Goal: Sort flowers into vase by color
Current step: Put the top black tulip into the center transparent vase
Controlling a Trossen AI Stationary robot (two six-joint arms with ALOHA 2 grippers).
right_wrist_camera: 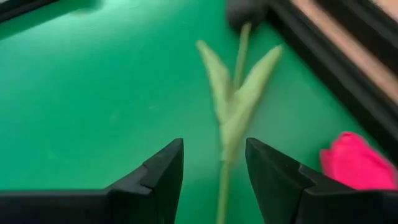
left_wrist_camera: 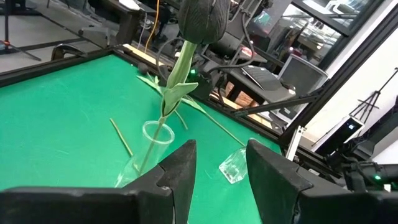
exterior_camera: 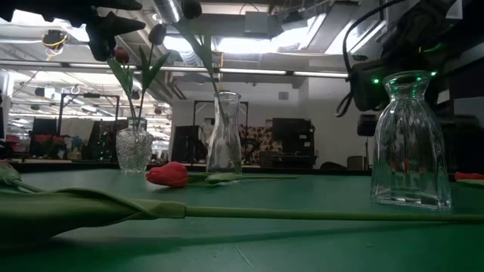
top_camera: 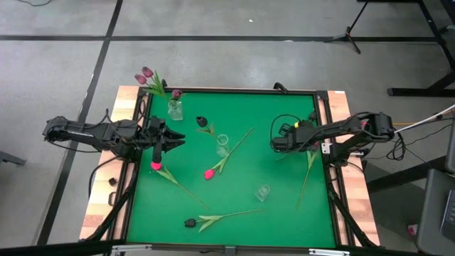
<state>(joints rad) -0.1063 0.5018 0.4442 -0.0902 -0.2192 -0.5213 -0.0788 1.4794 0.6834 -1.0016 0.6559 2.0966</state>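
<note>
- Bench [top_camera: 284, 114]: a green mat in a dark frame. Most flowers lie loose on it, and three clear vases stand on it.
- Loose flowers: two pink-red tulips [top_camera: 210, 173] lie near the middle and the left edge. A dark maroon one [top_camera: 190, 222] lies at the near edge, and one long stem [top_camera: 307, 174] runs under the right arm.
- Handling, our judgement: these are light, with thin stems that bend and heads that flop. The leaves would snag on a vase rim. We would take hold mid-stem, just below the leaves, never on the head, and a stem lying flat on the mat leaves little to pinch.
- Empty vase [top_camera: 263, 192]: glass, well apart from the others and nothing in it. We judge it light, easy to tip and breakable.
- Rear vase [top_camera: 175, 109]: holds mauve-purple tulips [top_camera: 147, 73], which lean out over the bench's far edge.
- Middle vase [top_camera: 222, 142]: holds one dark tulip [left_wrist_camera: 202, 18], with its stem down through the mouth.
- Left pincer [top_camera: 170, 139]: released and empty. It hovers near the left edge and faces the middle vase.
- Right pincer [right_wrist_camera: 214, 171]: released. A leafy stem [right_wrist_camera: 231, 106] shows between the fingers and touches neither. We cannot tell how far above the stem the pincer sits.
</note>
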